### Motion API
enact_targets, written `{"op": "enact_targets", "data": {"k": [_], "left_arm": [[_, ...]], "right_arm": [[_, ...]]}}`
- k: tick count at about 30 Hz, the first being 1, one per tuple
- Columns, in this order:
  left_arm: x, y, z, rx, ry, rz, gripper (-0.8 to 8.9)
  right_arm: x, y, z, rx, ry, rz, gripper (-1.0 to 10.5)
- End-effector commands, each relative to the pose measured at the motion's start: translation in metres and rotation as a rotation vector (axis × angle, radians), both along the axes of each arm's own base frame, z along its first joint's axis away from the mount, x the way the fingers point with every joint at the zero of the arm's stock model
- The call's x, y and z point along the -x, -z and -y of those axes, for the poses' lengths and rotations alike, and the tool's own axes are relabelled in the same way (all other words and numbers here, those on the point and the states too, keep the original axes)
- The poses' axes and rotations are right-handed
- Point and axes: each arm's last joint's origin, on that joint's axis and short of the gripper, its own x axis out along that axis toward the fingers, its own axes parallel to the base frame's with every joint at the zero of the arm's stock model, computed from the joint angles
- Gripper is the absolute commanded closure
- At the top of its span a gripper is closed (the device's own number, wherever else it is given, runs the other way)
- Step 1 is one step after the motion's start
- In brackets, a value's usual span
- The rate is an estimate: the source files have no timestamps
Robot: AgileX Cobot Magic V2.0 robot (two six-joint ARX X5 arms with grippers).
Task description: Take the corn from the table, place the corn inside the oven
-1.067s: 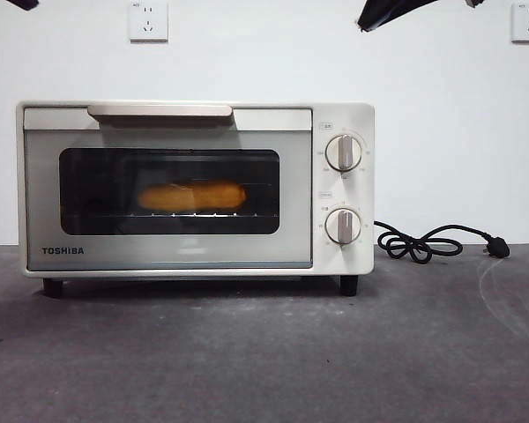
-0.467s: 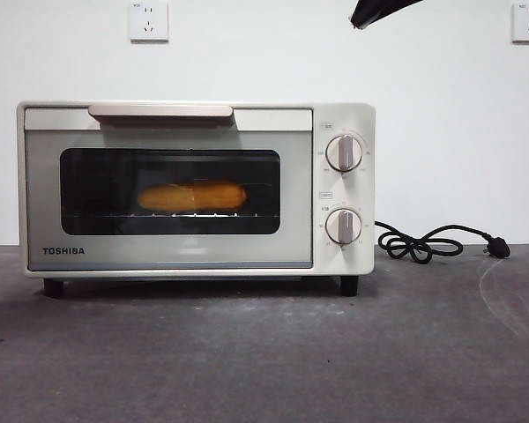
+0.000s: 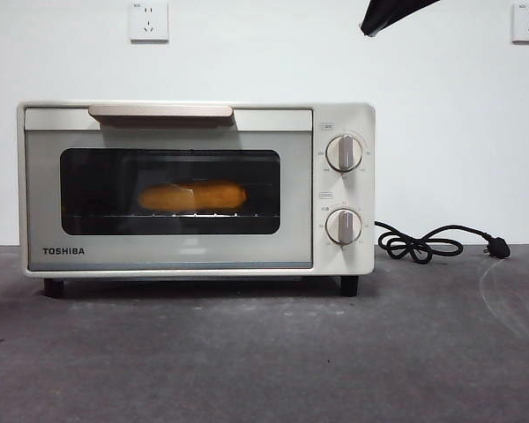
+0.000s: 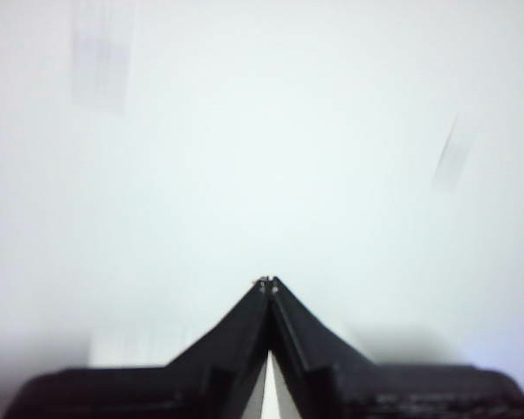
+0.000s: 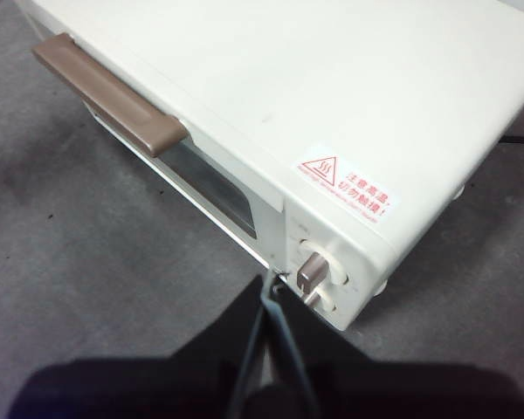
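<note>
The corn (image 3: pixel 192 196) is already inside the oven (image 3: pixel 194 189), lying on the wire rack behind the dark glass at the centre of the front view, its long axis running side to side, parallel to the shut door. From where I stand the job looks as good as done, so any coming move turns less on reaching the cob than on pulling clear of the box. The right claw (image 5: pixel 269 281) hangs above the oven's knob end with its two black jaws pressed together and gripping nothing; in its own view the cream top with the red warning sticker (image 5: pixel 348 188) fills the upper right, the brown bar handle (image 5: pixel 109 92) sits at upper left, and a knob (image 5: pixel 312 272) lies just beside the jaw tips. In the front view that arm is most likely the dark tip (image 3: pixel 390 14) at the top edge, right of centre, so the corn lies below it and toward the lower left, shut off by the door. The left claw (image 4: pixel 268 283) is also closed and empty, facing only a blurred pale blank, well away from the work; the right one is plainly the nearer. The grey surface (image 3: pixel 264 352) in front of the oven carries only the black cord (image 3: pixel 423 243) at the right.
</note>
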Motion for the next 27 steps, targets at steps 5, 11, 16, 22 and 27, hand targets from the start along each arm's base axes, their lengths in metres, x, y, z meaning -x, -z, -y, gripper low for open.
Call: {"op": "enact_targets", "data": {"k": [5,11,16,22,27], "left_arm": [[0.012,0.028,-0.003,-0.085,-0.016,0.454,8.17],[-0.010,0.103,-0.004,-0.296,-0.124,0.294,8.17],[-0.014,0.164,-0.004,-0.372,-0.141,0.230,8.17],[-0.015,0.214,-0.005,-0.352,-0.179,0.174,8.17],[-0.022,0.235,-0.008,-0.316,-0.213,-0.056,8.17]], "right_arm": [[-0.002,0.000,-0.001,-0.003,0.004,0.005,9.5],[-0.002,0.000,-0.001,-0.003,0.004,0.005,9.5],[-0.002,0.000,-0.001,-0.003,0.004,0.004,9.5],[-0.002,0.000,-0.001,-0.003,0.004,0.005,9.5],[-0.002,0.000,-0.001,0.000,0.008,0.006,9.5]]}}
